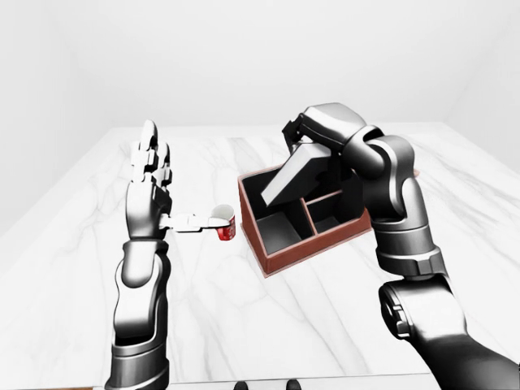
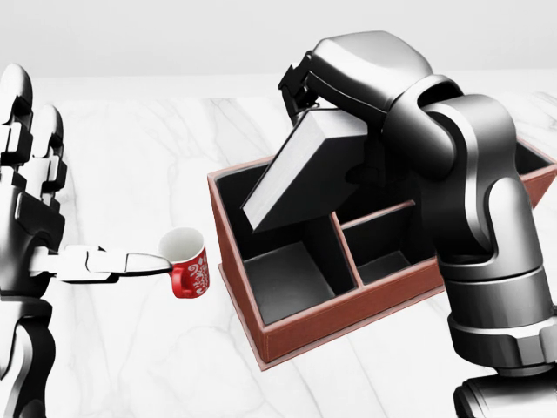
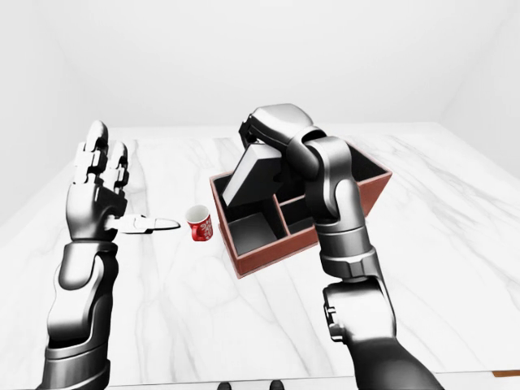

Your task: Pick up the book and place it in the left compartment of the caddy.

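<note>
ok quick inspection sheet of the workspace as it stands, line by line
surface: white marble table, bare around the items
job's things: book tilted, lower end still above the left part of the brown caddy; not yet released
clutter: red mug upright, left of the caddy
grippers: right hand closed on the book's upper end; left hand open, raised, one finger pointing toward the mug
cables: nothing seen
surroundings: plain white walls

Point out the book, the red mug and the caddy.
book (image 2: 300,170): head view, on its dark cover, tilted over the caddy.
red mug (image 2: 189,275): head view, on its patterned red side.
caddy (image 2: 335,329): head view, on its reddish-brown outer wall nearest the bottom.
</note>
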Motion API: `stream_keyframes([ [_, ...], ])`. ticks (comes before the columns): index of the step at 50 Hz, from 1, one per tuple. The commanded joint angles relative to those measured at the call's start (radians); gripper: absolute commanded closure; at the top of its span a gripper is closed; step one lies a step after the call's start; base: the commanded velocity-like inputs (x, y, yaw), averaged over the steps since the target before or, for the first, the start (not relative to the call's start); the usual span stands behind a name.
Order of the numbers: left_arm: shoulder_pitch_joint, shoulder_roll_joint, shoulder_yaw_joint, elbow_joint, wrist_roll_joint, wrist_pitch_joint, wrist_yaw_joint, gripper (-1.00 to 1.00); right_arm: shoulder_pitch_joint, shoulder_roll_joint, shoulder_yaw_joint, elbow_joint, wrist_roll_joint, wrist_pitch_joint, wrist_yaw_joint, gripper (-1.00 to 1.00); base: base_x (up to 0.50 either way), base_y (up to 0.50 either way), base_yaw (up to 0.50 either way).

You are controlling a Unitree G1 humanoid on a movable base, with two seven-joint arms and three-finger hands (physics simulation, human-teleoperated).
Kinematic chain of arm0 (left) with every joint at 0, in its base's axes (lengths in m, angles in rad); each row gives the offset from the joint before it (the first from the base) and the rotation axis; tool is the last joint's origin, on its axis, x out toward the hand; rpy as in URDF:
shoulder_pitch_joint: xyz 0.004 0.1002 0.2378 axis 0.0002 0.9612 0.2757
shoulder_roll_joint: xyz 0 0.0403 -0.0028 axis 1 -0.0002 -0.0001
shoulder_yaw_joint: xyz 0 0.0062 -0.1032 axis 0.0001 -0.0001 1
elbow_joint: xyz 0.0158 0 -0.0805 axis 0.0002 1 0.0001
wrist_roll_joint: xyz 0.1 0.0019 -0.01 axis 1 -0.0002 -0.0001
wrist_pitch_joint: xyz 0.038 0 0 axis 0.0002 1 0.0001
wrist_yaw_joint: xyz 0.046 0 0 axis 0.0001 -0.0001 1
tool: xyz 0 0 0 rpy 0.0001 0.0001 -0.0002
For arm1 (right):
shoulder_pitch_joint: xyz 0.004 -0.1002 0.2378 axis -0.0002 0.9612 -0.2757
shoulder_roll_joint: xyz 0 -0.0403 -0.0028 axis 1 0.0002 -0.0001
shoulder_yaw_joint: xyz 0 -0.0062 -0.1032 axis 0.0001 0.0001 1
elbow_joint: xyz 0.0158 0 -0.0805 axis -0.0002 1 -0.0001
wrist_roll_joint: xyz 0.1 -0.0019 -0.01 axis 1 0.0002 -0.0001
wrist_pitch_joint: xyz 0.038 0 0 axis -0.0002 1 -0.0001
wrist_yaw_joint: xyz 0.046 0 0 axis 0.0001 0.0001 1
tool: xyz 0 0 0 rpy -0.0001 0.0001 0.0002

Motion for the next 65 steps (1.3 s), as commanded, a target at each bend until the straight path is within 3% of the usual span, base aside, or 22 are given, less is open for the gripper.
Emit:
stream_keyframes([
  [1, 0.014, 0.0, 0.006, -0.015, -0.005, 0.0, -0.002, -1.0, -0.076, 0.036, 0.017, 0.124, -0.096, 0.0, -0.026, 1.0, 0.0, 0.0, 0.0],
  [23, 0.014, 0.005, 0.015, -0.015, -0.015, 0.0, -0.004, -1.0, -0.162, 0.107, 0.077, 0.392, -0.361, 0.0, -0.233, 1.0, 0.0, 0.0, 0.0],
  [41, 0.022, 0.003, 0.015, -0.002, -0.017, 0.0, -0.006, -1.0, -0.108, 0.142, 0.095, 0.382, -0.422, 0.0, -0.274, 1.0, 0.0, 0.0, 0.0],
  [65, 0.015, 0.009, 0.021, 0.022, -0.026, 0.0, -0.011, -1.0, -0.142, 0.18, 0.123, 0.552, -0.518, 0.0, -0.439, 1.0, 0.0, 0.0, 0.0],
])
